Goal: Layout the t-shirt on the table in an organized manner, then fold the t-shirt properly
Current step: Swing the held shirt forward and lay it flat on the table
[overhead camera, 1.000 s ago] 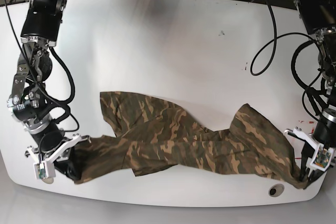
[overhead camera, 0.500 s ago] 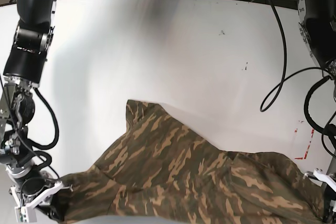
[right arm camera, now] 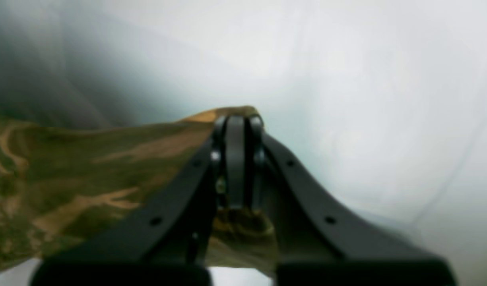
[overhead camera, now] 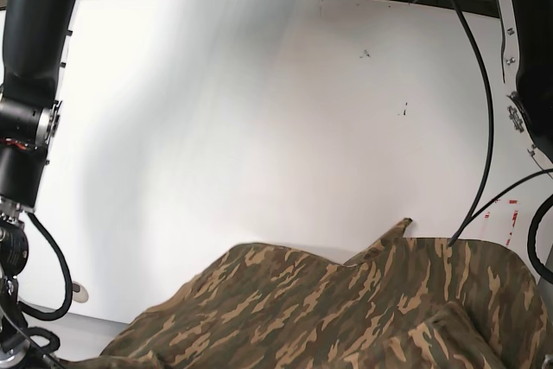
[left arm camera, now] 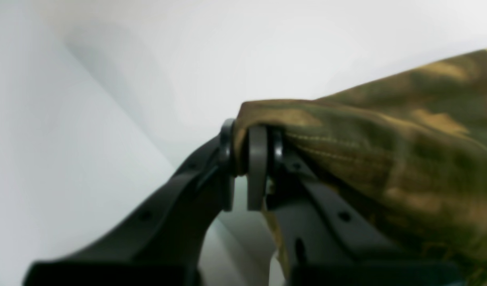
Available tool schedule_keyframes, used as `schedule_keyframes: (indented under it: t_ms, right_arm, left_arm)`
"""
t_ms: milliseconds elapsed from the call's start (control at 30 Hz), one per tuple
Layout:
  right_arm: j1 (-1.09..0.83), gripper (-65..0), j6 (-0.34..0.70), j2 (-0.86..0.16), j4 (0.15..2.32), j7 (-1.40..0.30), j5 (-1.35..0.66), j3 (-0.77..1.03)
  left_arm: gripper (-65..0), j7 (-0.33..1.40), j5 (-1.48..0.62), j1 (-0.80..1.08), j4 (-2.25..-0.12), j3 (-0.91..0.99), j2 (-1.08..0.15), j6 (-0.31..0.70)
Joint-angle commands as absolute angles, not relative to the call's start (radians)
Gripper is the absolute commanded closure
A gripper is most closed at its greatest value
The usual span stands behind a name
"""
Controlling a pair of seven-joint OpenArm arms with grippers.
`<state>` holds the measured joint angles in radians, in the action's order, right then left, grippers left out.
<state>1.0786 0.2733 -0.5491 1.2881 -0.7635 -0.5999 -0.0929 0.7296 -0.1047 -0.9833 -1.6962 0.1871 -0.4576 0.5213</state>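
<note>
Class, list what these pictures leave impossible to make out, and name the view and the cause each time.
- Base view: both grippers lie past the bottom edge; the t-shirt is cut off there.
- Left wrist view: the left gripper hides the pinched cloth; blur obscures the seam.
- Right wrist view: blur hides the table detail beyond the right gripper.

The right gripper (right arm camera: 235, 159) jaws pinch the t-shirt (right arm camera: 88, 178) edge above the table (right arm camera: 346, 79).

One t-shirt (overhead camera: 346, 308) — two hands (left arm camera: 247, 159) (right arm camera: 235, 131)
</note>
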Motion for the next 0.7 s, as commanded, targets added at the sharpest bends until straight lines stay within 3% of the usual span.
schedule_keyframes:
  t_ms: [0,300,667]
  right_arm:
    - [1.187,0.0,0.269,-0.562,1.270,-0.736,-0.599,-0.133]
    - [1.190,0.0,0.269,-0.564,1.274,-0.739,-0.599,-0.154]
    - [1.055,0.0,0.266,-0.593,1.374,-0.828,-0.601,-0.145]
  left_arm:
    - [-2.5,0.702,-0.113,-1.066,-1.687,0.153,-0.467,0.512]
    - [-2.5,0.702,-0.114,-1.064,-1.712,0.122,-0.463,0.512]
    - [-2.5,0.786,-0.116,-0.898,-1.810,0.116,-0.461,0.526]
